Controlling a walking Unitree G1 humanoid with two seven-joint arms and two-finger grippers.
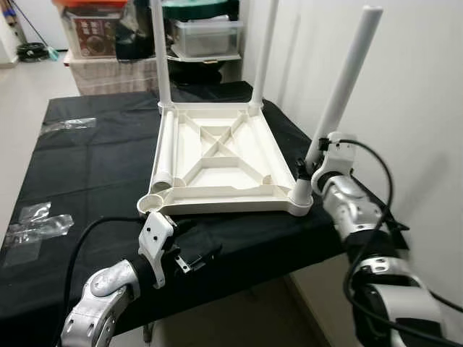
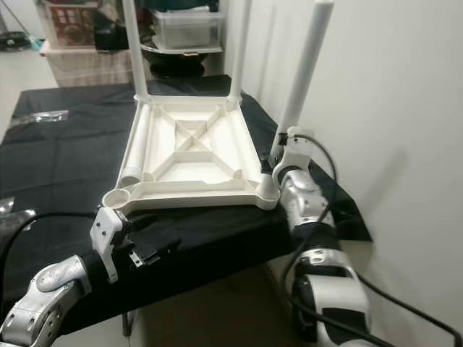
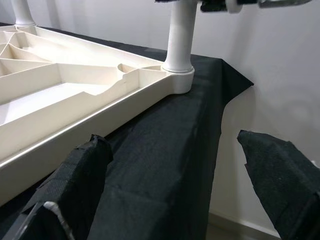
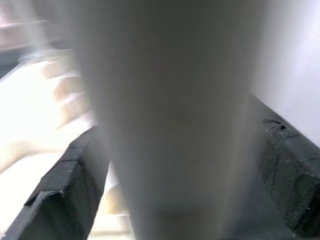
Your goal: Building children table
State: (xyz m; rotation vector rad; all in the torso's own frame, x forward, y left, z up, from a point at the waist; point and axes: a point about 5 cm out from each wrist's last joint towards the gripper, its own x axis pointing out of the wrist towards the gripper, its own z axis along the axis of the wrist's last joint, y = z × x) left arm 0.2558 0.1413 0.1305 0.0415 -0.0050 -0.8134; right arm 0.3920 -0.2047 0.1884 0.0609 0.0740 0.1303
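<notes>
Right gripper (image 1: 312,168) is clamped low on the near-right leg (image 1: 346,90) of the upturned tabletop (image 1: 217,155) on the black-draped table (image 1: 87,166), left gripper (image 1: 195,254) spread empty; light, stiff, slick plastic, best gripped near sockets.

Far legs (image 1: 160,50): tops cut off by frame edge.
Near-right leg (image 4: 170,120): blurred in right wrist view.
Storage boxes (image 1: 206,32): contents unreadable.
</notes>
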